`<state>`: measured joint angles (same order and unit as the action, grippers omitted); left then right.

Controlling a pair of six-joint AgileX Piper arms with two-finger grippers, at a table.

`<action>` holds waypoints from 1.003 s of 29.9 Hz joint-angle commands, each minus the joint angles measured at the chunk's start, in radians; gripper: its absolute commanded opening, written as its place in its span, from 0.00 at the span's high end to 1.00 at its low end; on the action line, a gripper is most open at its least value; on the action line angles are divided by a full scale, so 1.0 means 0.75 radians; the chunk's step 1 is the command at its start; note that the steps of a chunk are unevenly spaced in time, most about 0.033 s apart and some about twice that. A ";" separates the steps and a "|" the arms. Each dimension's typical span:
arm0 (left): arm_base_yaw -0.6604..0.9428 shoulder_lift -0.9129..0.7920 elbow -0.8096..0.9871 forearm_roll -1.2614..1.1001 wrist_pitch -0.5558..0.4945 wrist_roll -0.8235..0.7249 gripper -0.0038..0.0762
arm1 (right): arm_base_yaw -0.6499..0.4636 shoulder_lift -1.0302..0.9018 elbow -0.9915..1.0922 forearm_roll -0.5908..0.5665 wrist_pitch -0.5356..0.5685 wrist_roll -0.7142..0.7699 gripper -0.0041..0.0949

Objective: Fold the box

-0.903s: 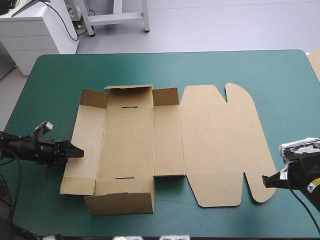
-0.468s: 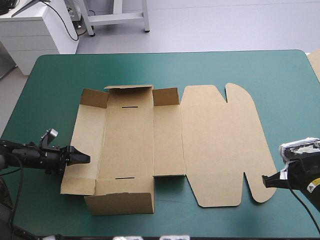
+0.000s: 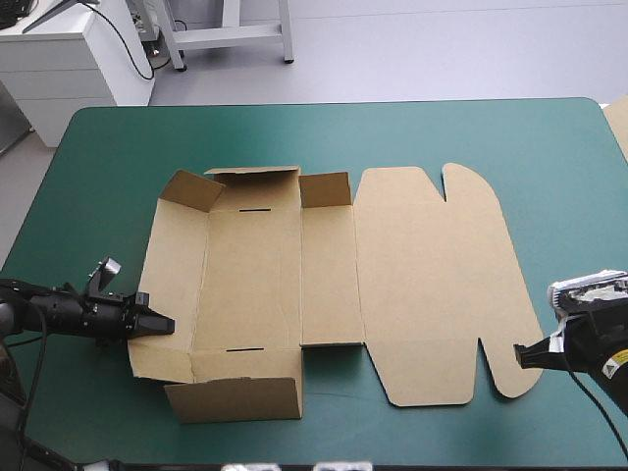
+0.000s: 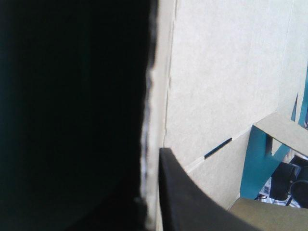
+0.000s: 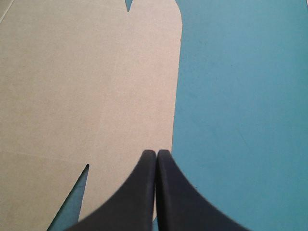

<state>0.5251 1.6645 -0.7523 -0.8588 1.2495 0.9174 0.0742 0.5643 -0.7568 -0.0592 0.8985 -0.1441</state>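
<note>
At the table's left side the left gripper (image 3: pixel 163 323) lies low and reaches in toward the brown box (image 3: pixel 255 285). Its black fingers are pinched on the outer edge of the box's left side panel (image 3: pixel 172 265). From its own wrist camera one finger (image 4: pixel 192 207) shows on the panel's inner face with the board's cut edge just beside it, and the other finger is lost in the dark behind the sheet. That panel looks tipped a little off the teal-green cover (image 3: pixel 98 167), and the corner flap (image 3: pixel 191 189) at its far end stands raised. The box sits mid-table, opened out, with the near wall (image 3: pixel 234 398) folded up along the near edge. Its lid (image 3: pixel 432 275) lies flat to the right, rounded ears at both ends. Above the lid's near right corner hovers the right gripper (image 3: pixel 520 355), its fingers pressed together in one point (image 5: pixel 156 153) on nothing, the tip right above the lid's edge.
</note>
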 commanded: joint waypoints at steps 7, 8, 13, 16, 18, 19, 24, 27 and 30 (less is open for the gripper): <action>-0.138 -0.024 -0.090 -0.115 0.063 0.112 0.96 | -0.009 0.002 -0.035 -0.005 -0.054 -0.008 0.97; -0.159 -0.024 -0.112 -0.111 0.063 0.087 0.96 | -0.009 0.002 -0.035 -0.003 -0.051 -0.008 0.97; -0.258 -0.024 -0.212 -0.025 0.063 -0.010 0.96 | -0.009 0.002 -0.035 0.003 -0.039 -0.008 0.97; -0.303 -0.024 -0.272 0.032 0.063 -0.049 0.96 | -0.009 0.002 -0.035 0.005 -0.039 -0.008 0.97; -0.334 -0.030 -0.315 0.060 0.060 -0.047 0.96 | -0.009 0.002 -0.035 0.005 -0.039 -0.008 0.97; -0.351 -0.042 -0.339 0.070 0.053 -0.044 0.96 | -0.009 0.002 -0.035 0.005 -0.039 -0.008 0.97; -0.481 -0.131 -0.538 0.171 0.033 -0.056 0.96 | -0.009 0.002 -0.035 0.005 -0.042 -0.032 0.97; -0.589 -0.175 -0.714 0.275 0.039 -0.144 0.96 | -0.009 0.002 -0.035 0.005 -0.044 -0.032 0.97; -0.727 -0.199 -0.922 0.436 0.039 -0.214 0.96 | -0.009 0.002 -0.035 0.005 -0.044 -0.032 0.97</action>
<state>0.0600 1.5773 -1.2956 -0.5754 1.2140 0.7945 0.0742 0.5643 -0.7568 -0.0494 0.9214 -0.1585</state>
